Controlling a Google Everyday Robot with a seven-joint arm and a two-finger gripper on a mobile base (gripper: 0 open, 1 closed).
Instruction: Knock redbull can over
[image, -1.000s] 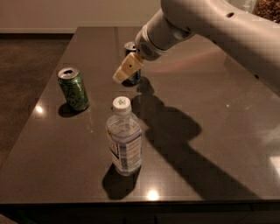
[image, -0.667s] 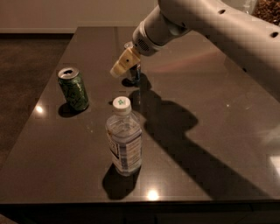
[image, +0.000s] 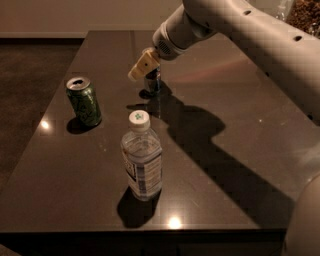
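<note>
The redbull can (image: 153, 81) stands upright near the middle of the dark table (image: 225, 150), mostly hidden behind the gripper. Only its lower blue-and-silver body shows. The gripper (image: 142, 66) hangs from the white arm that comes in from the upper right. Its tan fingertip sits right at the can's top, on the left side, touching or nearly touching it.
A green can (image: 84, 101) stands upright at the left of the table. A clear water bottle (image: 142, 157) with a white cap stands in front, near the table's front edge. The arm's shadow falls across the table's right half.
The gripper has moved back, away from the camera, to the redbull can. The can still stands upright. The green can and the bottle have not moved.
</note>
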